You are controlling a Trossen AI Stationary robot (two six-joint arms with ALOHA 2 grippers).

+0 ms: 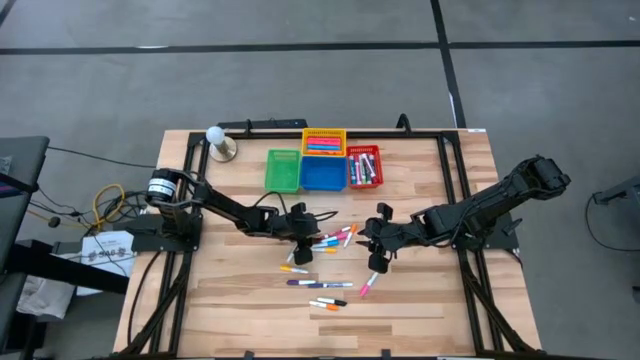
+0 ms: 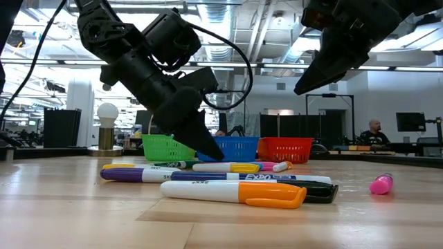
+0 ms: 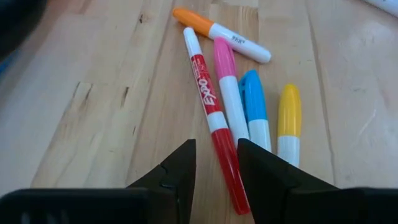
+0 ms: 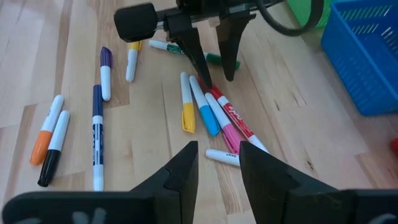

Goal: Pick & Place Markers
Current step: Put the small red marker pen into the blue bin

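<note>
While markers [image 1: 330, 243] litter wood table [image 1: 240, 310], left hand [image 3: 214, 180] open astride red marker [image 3: 211, 118]; right hand [image 4: 217, 168] open above.

Surface [image 3: 81, 124]: pale wood planks, matt, visible grain and seams. Markers [image 3: 233, 93]: smooth plastic barrels, slightly glossy, printed labels. Baskets [image 2: 239, 147]: slotted moulded plastic, slight sheen. Left gripper [image 3: 214, 171] fingers [image 3: 177, 171]: dark, matt plastic-looking. Floor [image 1: 300, 90]: grey, matt.

Wooden table [image 1: 420, 300]: scattered markers [image 1: 330, 240], 4 baskets [image 1: 323, 170], lamp [image 1: 218, 143] at back.
</note>
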